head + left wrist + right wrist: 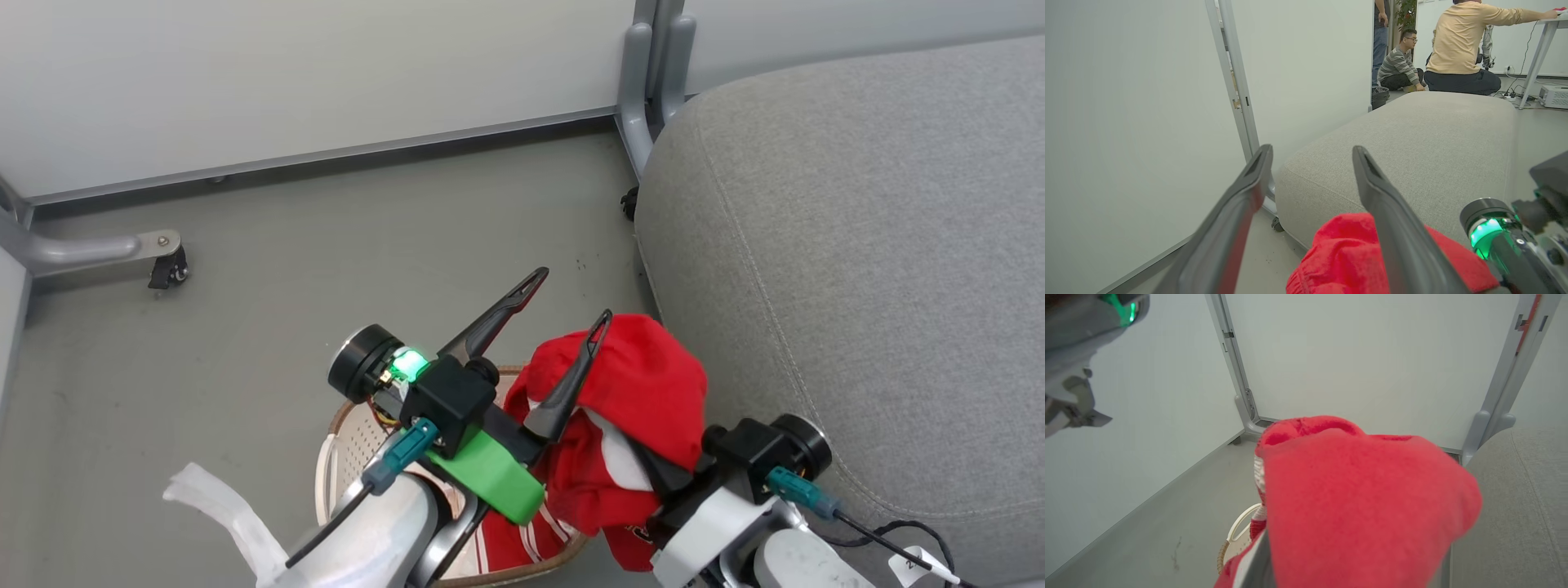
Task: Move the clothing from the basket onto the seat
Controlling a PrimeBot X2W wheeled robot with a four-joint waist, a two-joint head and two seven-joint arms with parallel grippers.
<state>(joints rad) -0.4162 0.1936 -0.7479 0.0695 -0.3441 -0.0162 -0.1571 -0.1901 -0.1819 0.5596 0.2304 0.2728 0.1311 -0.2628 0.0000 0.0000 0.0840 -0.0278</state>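
Our right gripper [665,482] is clamped on the red clothing [645,384], bunched above the basket [343,433] beside the seat [857,245]; our left gripper [571,294] is spread apart. We should raise it above the seat's edge first.

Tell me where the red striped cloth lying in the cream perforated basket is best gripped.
Probably pinch the red striped cloth at its exposed striped part, coming straight down from above: it lies slack, low inside the cream perforated plastic basket, whose upright walls block a sideways approach. The open left gripper hovers nearest.
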